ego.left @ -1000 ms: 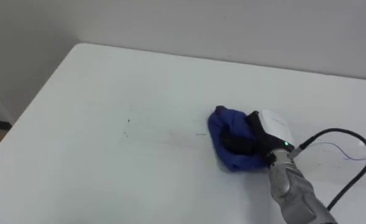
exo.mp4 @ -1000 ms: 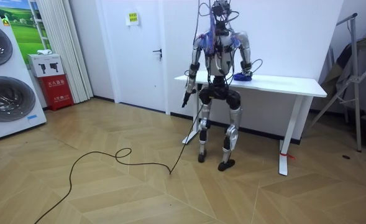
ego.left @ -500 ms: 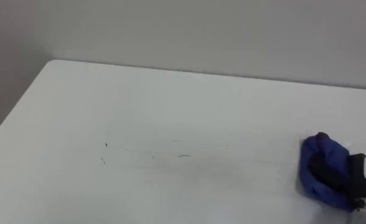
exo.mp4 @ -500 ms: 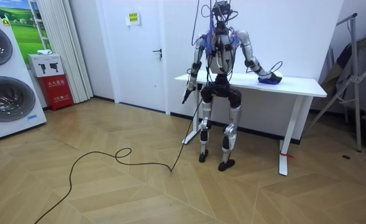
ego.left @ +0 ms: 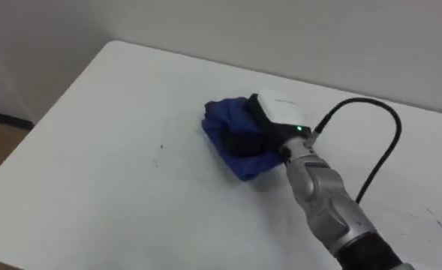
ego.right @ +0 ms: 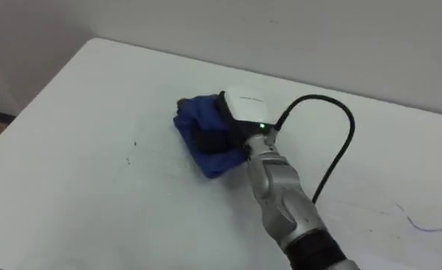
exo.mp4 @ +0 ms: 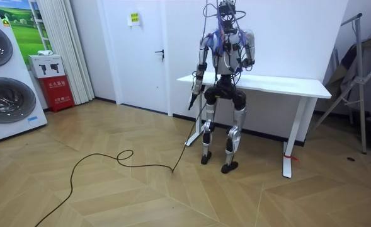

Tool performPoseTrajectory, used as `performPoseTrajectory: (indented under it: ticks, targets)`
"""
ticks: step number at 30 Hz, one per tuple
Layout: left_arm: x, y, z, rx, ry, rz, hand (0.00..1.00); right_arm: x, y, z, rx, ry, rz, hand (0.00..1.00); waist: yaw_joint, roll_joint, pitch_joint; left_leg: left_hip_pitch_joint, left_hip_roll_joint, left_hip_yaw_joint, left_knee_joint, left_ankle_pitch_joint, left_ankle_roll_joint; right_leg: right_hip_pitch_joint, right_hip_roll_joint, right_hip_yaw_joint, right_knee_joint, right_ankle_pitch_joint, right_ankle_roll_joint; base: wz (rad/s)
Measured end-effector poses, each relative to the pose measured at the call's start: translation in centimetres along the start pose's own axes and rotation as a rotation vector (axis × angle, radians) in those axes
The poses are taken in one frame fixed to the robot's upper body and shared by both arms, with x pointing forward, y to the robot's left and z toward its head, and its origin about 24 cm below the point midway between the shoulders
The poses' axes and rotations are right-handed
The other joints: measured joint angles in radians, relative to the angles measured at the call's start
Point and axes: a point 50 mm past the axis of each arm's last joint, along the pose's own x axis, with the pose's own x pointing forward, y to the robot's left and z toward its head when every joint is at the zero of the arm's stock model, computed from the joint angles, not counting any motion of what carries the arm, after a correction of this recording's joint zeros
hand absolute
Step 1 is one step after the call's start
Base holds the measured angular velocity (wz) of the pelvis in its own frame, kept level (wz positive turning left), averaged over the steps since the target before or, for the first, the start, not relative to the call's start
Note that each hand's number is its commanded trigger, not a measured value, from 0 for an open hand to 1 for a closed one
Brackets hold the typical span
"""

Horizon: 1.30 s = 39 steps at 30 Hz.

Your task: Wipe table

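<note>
Right hand (ego.left: pixel 268 126) atop bunched blue cloth (ego.left: pixel 219 124) on the table (ego.left: pixel 108 120), fingers (ego.left: pixel 242 141) curled into it

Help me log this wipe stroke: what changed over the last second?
The right hand, shut on the blue cloth, swept out to the robot's right along the white table, then back left, ending nearer the faint dark marks. Its grip stayed; the left hand still hangs by its side, and the robot stands where it did.
</note>
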Motion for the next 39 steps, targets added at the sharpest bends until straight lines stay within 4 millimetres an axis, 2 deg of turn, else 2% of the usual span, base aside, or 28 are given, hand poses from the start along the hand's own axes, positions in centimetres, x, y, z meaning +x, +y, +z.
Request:
performPoseTrajectory:
  ticks: [1,2,3,4,5,6,9,11,13,16,18,19,20,21,22,23,24,25,26,28,31,33,34,35,36,37,38,39]
  targets:
    - [-0.1,0.5,-0.8,0.000,0.019,0.014,0.00,-0.7,0.6,-1.3,0.067,0.031,-0.003,1.00,-0.005,-0.001,-0.0009,0.003,-0.003,-0.002,0.000,0.000,0.001,0.007,-0.002,-0.001,-0.004,0.000,0.000,0.27]
    - [-0.3,1.4,-2.8,0.016,0.067,0.048,0.00,-1.8,1.3,-2.7,0.123,0.058,-0.029,1.00,-0.039,-0.005,-0.0039,0.009,-0.013,-0.002,0.000,-0.002,0.003,0.022,-0.011,-0.011,-0.012,-0.006,0.009,0.21]
    - [-0.6,2.1,-4.2,0.033,0.101,0.073,0.00,-2.8,1.4,-4.3,0.144,0.095,-0.072,1.00,-0.065,-0.003,-0.0033,0.018,-0.017,-0.002,-0.001,-0.006,0.009,0.032,-0.015,-0.013,-0.013,-0.010,0.016,0.16]
    - [-0.7,2.5,-4.7,0.037,0.113,0.086,0.00,-3.2,1.5,-5.2,0.150,0.121,-0.092,1.00,-0.074,-0.002,-0.0029,0.022,-0.019,-0.002,-0.002,-0.006,0.010,0.037,-0.016,-0.014,-0.014,-0.010,0.016,0.15]
    - [-0.8,3.3,-5.3,0.052,0.127,0.109,0.00,-4.2,1.7,-6.8,0.170,0.180,-0.123,1.00,-0.103,-0.006,-0.0060,0.025,-0.024,-0.007,-0.001,-0.006,0.010,0.047,-0.020,-0.021,-0.017,-0.012,0.020,0.20]
    - [-0.8,3.9,-5.3,0.073,0.125,0.133,0.00,-5.3,1.9,-8.7,0.184,0.249,-0.148,1.00,-0.128,-0.012,-0.0114,0.029,-0.030,-0.009,-0.002,-0.008,0.013,0.057,-0.025,-0.019,-0.022,-0.017,0.029,0.18]
    - [-0.5,4.7,-3.7,0.055,0.066,0.168,0.00,-7.3,2.2,-12.4,0.193,0.397,-0.181,1.00,-0.149,-0.013,-0.0230,0.043,-0.031,-0.002,-0.006,-0.017,0.023,0.073,-0.025,-0.006,-0.027,-0.017,0.038,-0.08]
    - [-0.2,4.4,-2.0,0.052,0.014,0.161,0.00,-7.7,2.4,-13.5,0.210,0.450,-0.189,1.00,-0.161,-0.010,-0.0279,0.049,-0.031,-0.003,-0.004,-0.021,0.025,0.083,-0.026,0.000,-0.026,-0.015,0.041,-0.07]
    - [0.0,3.6,-0.5,0.067,-0.027,0.138,0.00,-7.4,2.3,-13.5,0.207,0.457,-0.187,1.00,-0.160,0.001,-0.0337,0.057,-0.031,0.008,0.001,-0.026,0.025,0.085,-0.026,0.009,-0.025,-0.014,0.044,-0.22]
    - [0.1,1.7,1.6,0.068,-0.081,0.081,0.00,-5.8,1.9,-12.2,0.189,0.441,-0.166,1.00,-0.153,0.016,-0.0363,0.062,-0.025,0.030,0.003,-0.025,0.023,0.075,-0.022,0.034,-0.015,-0.012,0.042,-0.31]
    - [0.1,-0.3,2.6,0.041,-0.091,0.023,0.00,-4.4,1.2,-10.1,0.154,0.406,-0.129,1.00,-0.104,0.032,-0.0312,0.066,-0.008,0.080,-0.004,-0.021,0.018,0.037,-0.013,0.074,0.008,-0.005,0.031,-0.64]
    - [0.1,-0.6,2.6,0.048,-0.087,0.013,0.00,-3.8,1.0,-9.2,0.141,0.380,-0.115,1.00,-0.100,0.032,-0.0308,0.063,-0.003,0.088,-0.005,-0.019,0.015,0.030,-0.010,0.081,0.009,-0.002,0.026,-0.54]
    - [0.1,-1.1,2.6,0.065,-0.073,-0.004,0.00,-2.7,0.8,-6.7,0.106,0.298,-0.077,1.00,-0.095,0.030,-0.0286,0.054,0.004,0.096,-0.008,-0.015,0.009,0.014,-0.002,0.090,0.009,0.002,0.019,-0.41]
    - [0.1,-1.6,2.8,0.072,-0.067,-0.021,0.00,-1.7,0.7,-4.0,0.071,0.201,-0.036,1.00,-0.072,0.028,-0.0272,0.052,0.009,0.106,-0.020,-0.009,0.004,-0.002,0.007,0.108,0.010,0.006,0.013,-0.39]
    - [0.1,-1.9,2.9,0.075,-0.069,-0.028,0.00,-1.0,0.6,-2.5,0.061,0.153,-0.021,1.00,-0.061,0.028,-0.0252,0.051,0.009,0.105,-0.025,-0.006,0.003,-0.008,0.011,0.116,0.010,0.008,0.010,-0.39]
    - [0.0,-2.4,3.4,0.064,-0.078,-0.043,0.00,0.1,0.2,0.3,0.054,0.062,0.008,1.00,-0.039,0.022,-0.0199,0.043,0.014,0.105,-0.027,-0.003,-0.001,-0.017,0.018,0.122,0.010,0.012,0.004,-0.16]
    - [-0.1,-2.9,4.2,0.053,-0.095,-0.053,0.00,0.8,-0.4,2.8,0.045,-0.017,0.016,1.00,-0.011,0.018,-0.0085,0.037,0.018,0.105,-0.027,0.000,-0.004,-0.027,0.022,0.122,0.009,0.012,0.001,-0.06]
    - [-0.1,-3.0,4.4,0.051,-0.101,-0.058,0.00,1.1,-0.8,3.7,0.036,-0.047,0.016,1.00,-0.006,0.015,-0.0044,0.033,0.020,0.102,-0.026,0.002,-0.006,-0.036,0.023,0.121,0.008,0.012,0.000,0.21]
    - [-0.1,-3.2,4.4,0.048,-0.101,-0.062,0.00,1.6,-1.5,5.0,0.027,-0.098,0.013,1.00,0.009,0.011,-0.0041,0.018,0.018,0.086,-0.020,0.004,-0.006,-0.036,0.023,0.107,0.006,0.012,0.000,0.47]
    - [-0.2,-2.9,3.3,0.053,-0.075,-0.055,0.00,1.9,-2.0,5.2,0.021,-0.110,0.001,1.00,0.009,0.012,-0.0028,0.013,0.015,0.054,-0.022,0.009,-0.004,-0.031,0.019,0.077,0.006,0.012,0.000,0.58]
    - [-0.2,-2.2,1.1,0.062,-0.007,-0.046,0.00,1.4,-1.0,2.6,0.043,-0.022,0.031,1.00,-0.003,0.012,-0.0023,0.010,0.006,0.030,-0.018,0.006,0.001,-0.019,0.004,0.039,0.010,0.008,0.007,0.37]
    - [-0.3,-1.6,0.2,0.070,0.013,-0.030,0.00,-0.4,0.8,-1.0,0.128,0.055,-0.005,1.00,-0.055,0.012,-0.0022,0.014,-0.007,0.020,-0.002,0.003,0.006,0.004,-0.017,0.029,0.024,-0.006,0.024,0.54]
    - [-0.2,-1.3,0.1,0.075,0.015,-0.020,0.00,-0.8,1.1,-1.8,0.135,0.074,-0.020,1.00,-0.069,0.013,-0.0013,0.018,-0.011,0.021,0.005,0.003,0.007,0.010,-0.029,0.029,0.034,-0.009,0.027,0.38]
    - [-0.1,-0.4,0.0,0.103,0.013,0.010,0.00,-1.7,1.6,-3.7,0.162,0.127,-0.053,1.00,-0.099,0.016,0.0003,0.031,-0.013,0.037,0.012,0.001,0.010,0.016,-0.043,0.030,0.060,-0.014,0.033,0.21]
    - [0.1,0.9,0.2,0.127,-0.004,0.047,0.00,-2.8,1.9,-5.9,0.184,0.201,-0.093,1.00,-0.120,0.015,-0.0013,0.043,-0.004,0.067,0.016,-0.009,0.026,0.014,-0.050,0.033,0.100,-0.021,0.044,0.11]
    - [0.2,1.5,0.5,0.132,-0.015,0.066,0.00,-3.4,1.9,-7.2,0.193,0.244,-0.110,1.00,-0.128,0.017,-0.0033,0.046,0.004,0.088,0.018,-0.018,0.036,0.008,-0.053,0.036,0.122,-0.026,0.052,-0.09]
    - [0.5,3.1,1.0,0.133,-0.041,0.110,0.00,-4.7,2.1,-9.6,0.220,0.340,-0.149,1.00,-0.138,0.016,-0.0075,0.046,0.019,0.113,0.020,-0.037,0.041,-0.022,-0.062,0.059,0.199,-0.043,0.073,-0.21]
    - [0.6,4.5,1.5,0.137,-0.058,0.147,0.00,-6.0,2.3,-12.1,0.246,0.448,-0.180,1.00,-0.149,0.017,-0.0133,0.038,0.034,0.120,0.045,-0.059,0.038,-0.050,-0.103,0.055,0.282,-0.062,0.074,-0.21]
